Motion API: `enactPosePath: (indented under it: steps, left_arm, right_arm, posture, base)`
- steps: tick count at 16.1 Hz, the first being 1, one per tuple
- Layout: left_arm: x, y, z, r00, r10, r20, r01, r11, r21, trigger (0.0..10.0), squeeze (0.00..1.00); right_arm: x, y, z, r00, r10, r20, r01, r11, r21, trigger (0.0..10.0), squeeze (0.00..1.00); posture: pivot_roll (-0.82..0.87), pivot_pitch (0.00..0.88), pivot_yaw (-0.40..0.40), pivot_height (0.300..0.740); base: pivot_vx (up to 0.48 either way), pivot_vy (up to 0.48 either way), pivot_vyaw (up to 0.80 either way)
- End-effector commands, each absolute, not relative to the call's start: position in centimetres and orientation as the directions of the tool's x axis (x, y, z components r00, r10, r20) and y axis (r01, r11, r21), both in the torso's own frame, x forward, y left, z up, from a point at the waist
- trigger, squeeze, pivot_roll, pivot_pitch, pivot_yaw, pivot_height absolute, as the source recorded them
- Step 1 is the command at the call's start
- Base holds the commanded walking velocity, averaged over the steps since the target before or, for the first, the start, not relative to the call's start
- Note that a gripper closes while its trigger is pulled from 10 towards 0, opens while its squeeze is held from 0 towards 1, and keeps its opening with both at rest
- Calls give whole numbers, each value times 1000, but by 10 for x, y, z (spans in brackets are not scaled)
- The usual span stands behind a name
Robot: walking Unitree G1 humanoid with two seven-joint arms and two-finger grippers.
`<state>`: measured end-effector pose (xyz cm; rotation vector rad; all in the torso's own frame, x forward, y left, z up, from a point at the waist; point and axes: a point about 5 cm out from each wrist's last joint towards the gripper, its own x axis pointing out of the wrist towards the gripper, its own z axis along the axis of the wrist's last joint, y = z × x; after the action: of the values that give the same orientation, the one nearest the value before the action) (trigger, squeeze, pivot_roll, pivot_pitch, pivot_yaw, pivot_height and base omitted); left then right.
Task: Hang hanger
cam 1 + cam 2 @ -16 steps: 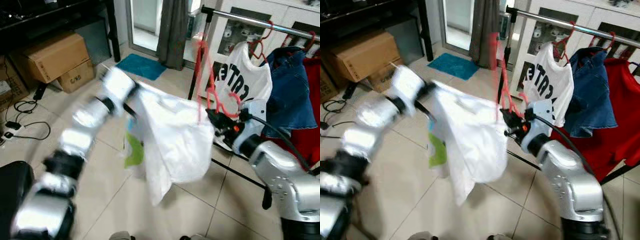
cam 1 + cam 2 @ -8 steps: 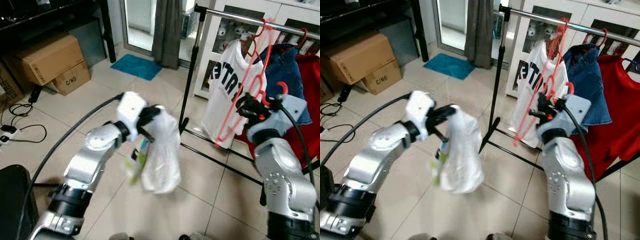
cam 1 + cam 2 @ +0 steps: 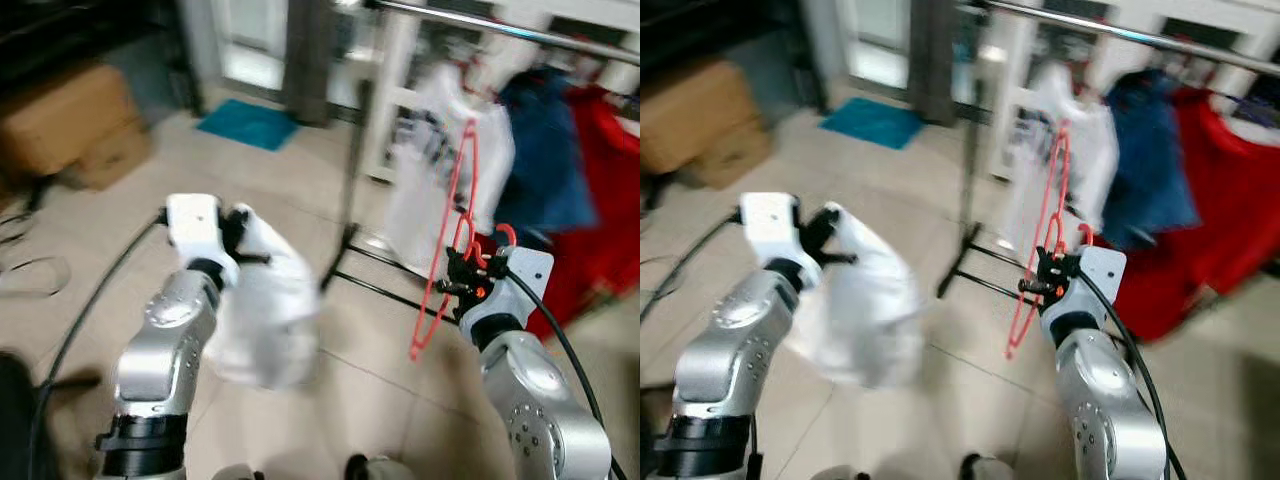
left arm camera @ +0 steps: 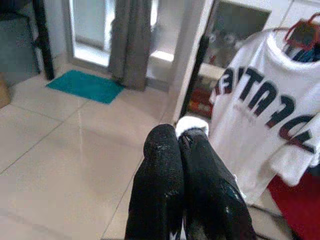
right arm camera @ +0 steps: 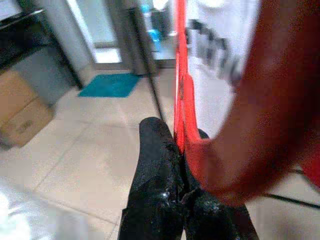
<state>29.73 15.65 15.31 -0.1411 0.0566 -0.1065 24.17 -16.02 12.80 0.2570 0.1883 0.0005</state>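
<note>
Beige floor tiles (image 3: 370, 390) run back to a clothes rail (image 3: 470, 18) where a printed white T-shirt (image 4: 260, 110) and blue and red garments hang. We are mid-carry: our right hand (image 3: 462, 285) pinches the red hanger (image 3: 445, 265) near its hook, upright, low and short of the rail. Our left hand (image 3: 238, 232), fingers (image 4: 185, 190) pressed together, grips a white garment (image 3: 265, 315). Next, we judge, we must raise the hanger and set its hook over the rail.
</note>
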Motion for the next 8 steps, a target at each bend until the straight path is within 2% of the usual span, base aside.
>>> enactPosePath:
  steps: [1,3,5,6,7,8]
  left_arm:
    - [297,153,165,994,-106,25,109,976,-189,10000,0]
    - [295,152,166,993,-115,25,118,970,-212,10000,0]
    - [292,148,167,991,-133,24,135,988,-76,10000,0]
    - [288,144,160,974,-224,-24,223,974,-44,10000,0]
    - [285,141,153,964,-256,-66,259,966,27,10000,0]
    - [285,137,151,960,-268,-84,272,962,37,10000,0]
  right_arm:
    - [242,-160,137,984,26,-176,25,959,281,10000,0]
    - [242,-160,141,988,22,-152,28,948,316,10000,0]
    - [242,-164,141,987,-19,-159,69,947,314,10000,0]
    - [243,-163,141,986,-22,-163,66,961,269,10000,0]
    - [245,-163,143,987,-30,-159,67,969,238,10000,0]
    - [249,-164,146,989,-39,-140,71,970,232,10000,0]
  posture:
    - [29,77,-25,740]
    - [30,84,-19,740]
    - [39,87,-22,740]
    - [37,68,-30,740]
    - [37,65,-32,740]
    - [51,77,-32,740]
  base:
    - [0,0,-800]
    - [0,0,-800]
    - [0,0,-800]
    - [0,0,-756]
    - [0,0,-744]
    - [0,0,-738]
